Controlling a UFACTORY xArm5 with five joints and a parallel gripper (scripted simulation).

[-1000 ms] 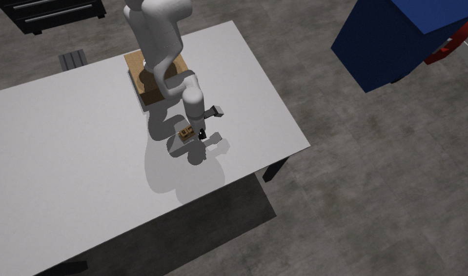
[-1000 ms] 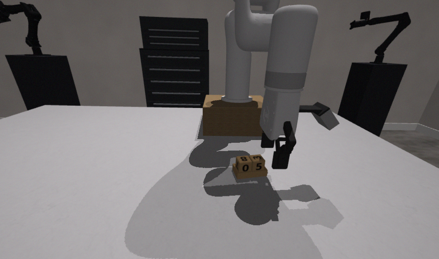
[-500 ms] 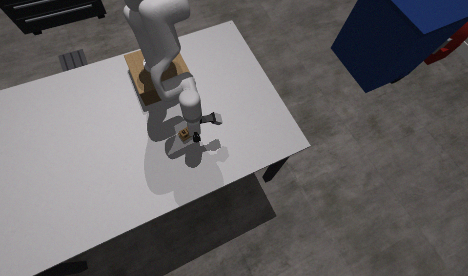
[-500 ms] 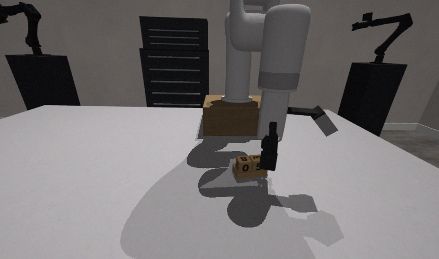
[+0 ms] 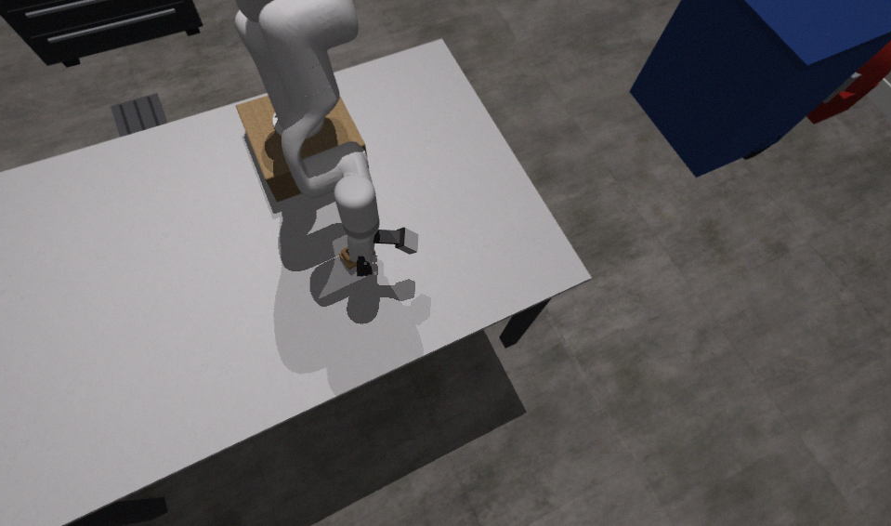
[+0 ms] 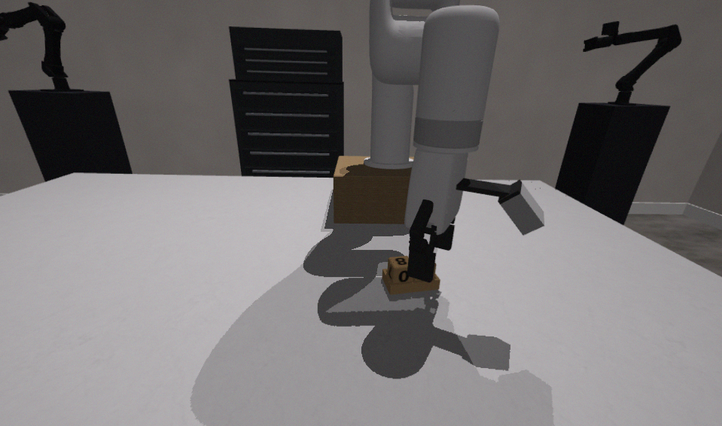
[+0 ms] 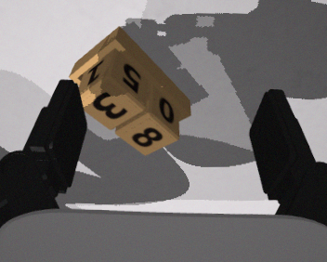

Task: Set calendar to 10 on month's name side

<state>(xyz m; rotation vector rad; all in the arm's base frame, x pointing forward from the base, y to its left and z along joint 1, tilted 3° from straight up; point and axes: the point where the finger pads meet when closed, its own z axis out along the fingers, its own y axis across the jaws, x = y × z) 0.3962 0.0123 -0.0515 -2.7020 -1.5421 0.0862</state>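
The wooden tray point(image 5: 346, 263) point(image 6: 413, 286) point(image 7: 185, 110) stands flat on the table with two wooden cubes side by side. One cube point(image 6: 395, 270) point(image 7: 147, 137) shows 8 on top and an upright 0 on the side facing the exterior camera. The other cube point(image 7: 109, 107) shows 3 on top, 5 beside the 0 and 1 on its end; a finger mostly hides it in the exterior view. No month's name is readable. My gripper point(image 6: 434, 259) point(image 7: 170, 106) is open and empty, low over the tray, turned obliquely to it. In the wrist view the cubes lie nearer the left finger.
The arm's wooden base block point(image 5: 255, 140) point(image 6: 371, 201) stands behind the tray on the white table point(image 5: 174, 294) point(image 6: 141, 275). The wrist camera point(image 5: 407, 241) point(image 6: 522, 207) sticks out sideways from the arm. A blue cabinet point(image 5: 715, 85) stands off the table.
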